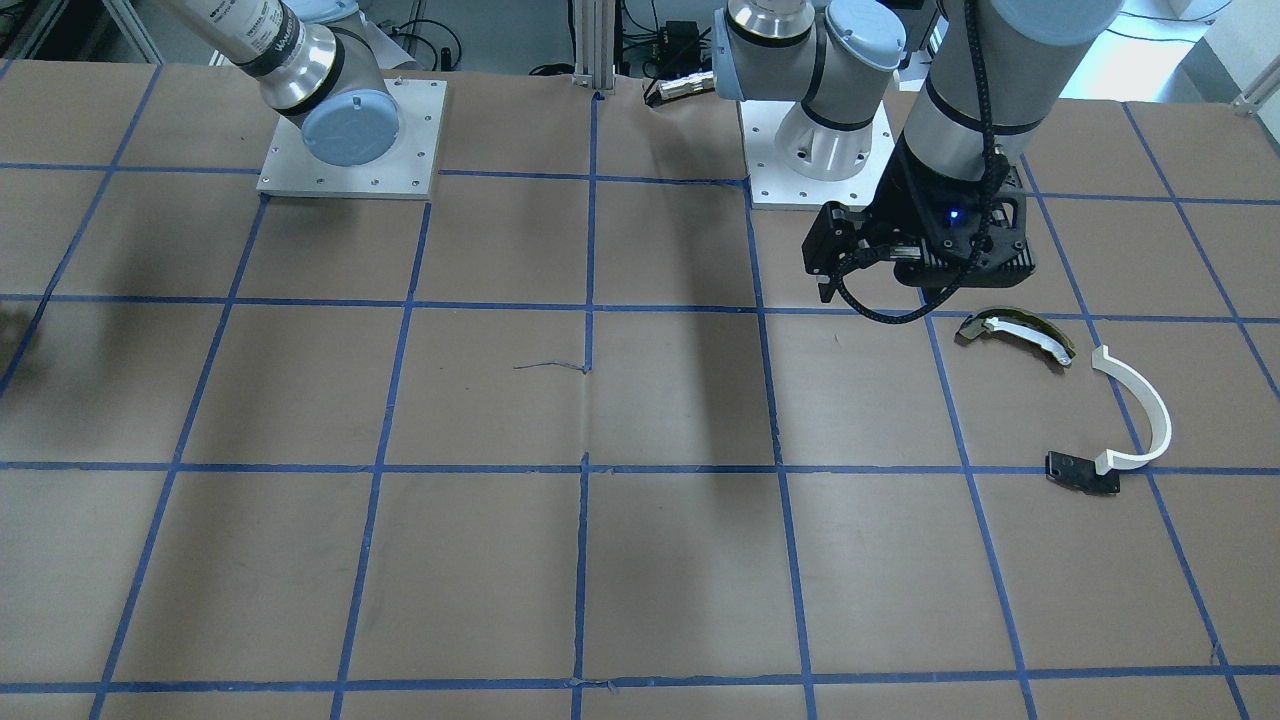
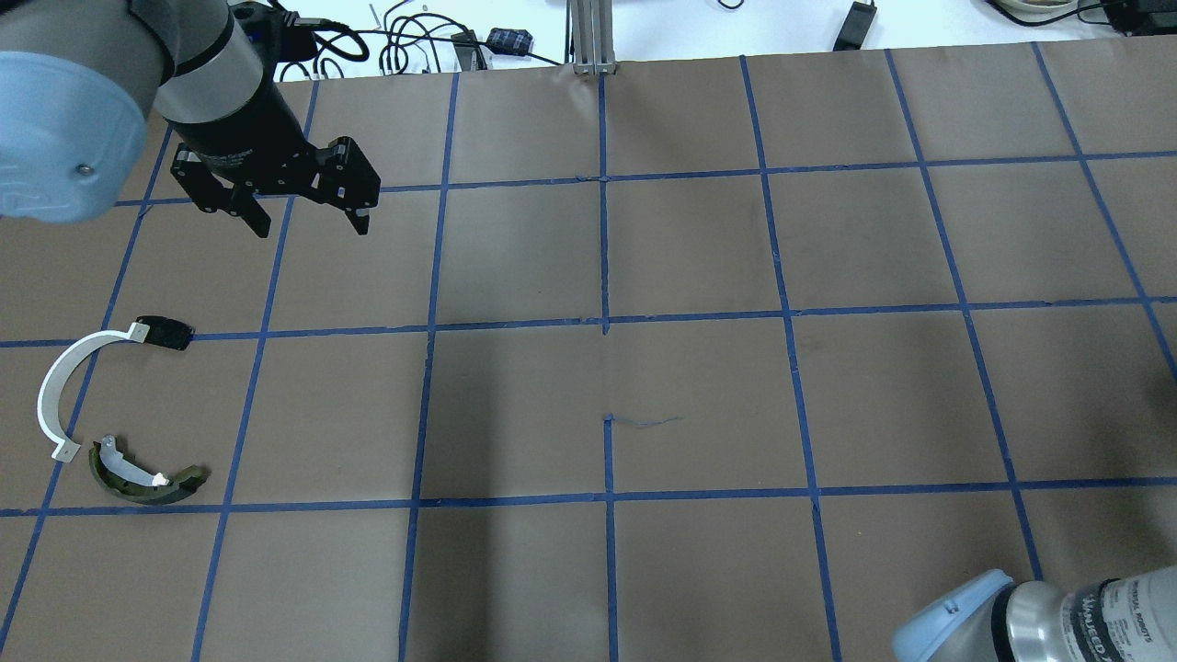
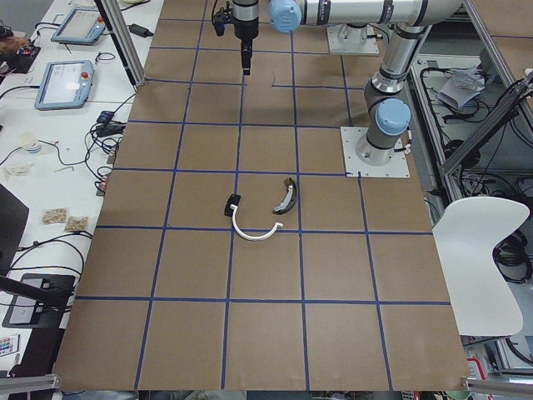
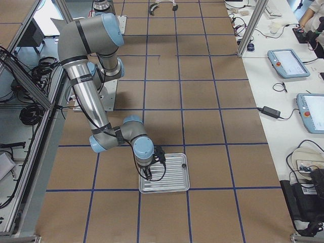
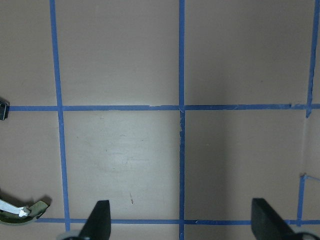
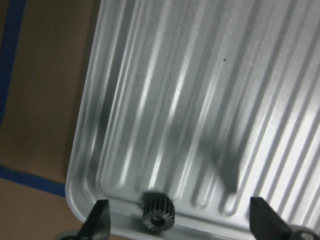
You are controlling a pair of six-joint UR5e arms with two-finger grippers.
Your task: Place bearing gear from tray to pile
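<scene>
The bearing gear (image 6: 158, 212), small, dark and toothed, lies in a corner of the ribbed metal tray (image 6: 200, 100); the tray also shows in the exterior right view (image 4: 167, 186). My right gripper (image 6: 182, 225) is open just above the tray, and the gear sits between its fingertips, nearer the left one. The pile is a white arc strip (image 2: 57, 386), an olive-and-white curved piece (image 2: 138, 483) and a black bracket (image 2: 165, 332). My left gripper (image 2: 311, 228) is open and empty, held high beside the pile.
The arms' base plates (image 1: 350, 140) (image 1: 820, 160) sit at the robot's side of the table. A metal post (image 2: 593, 37) stands at the far edge. Tablets and cables (image 4: 288, 63) lie on the side bench. Blue tape lines grid the brown tabletop.
</scene>
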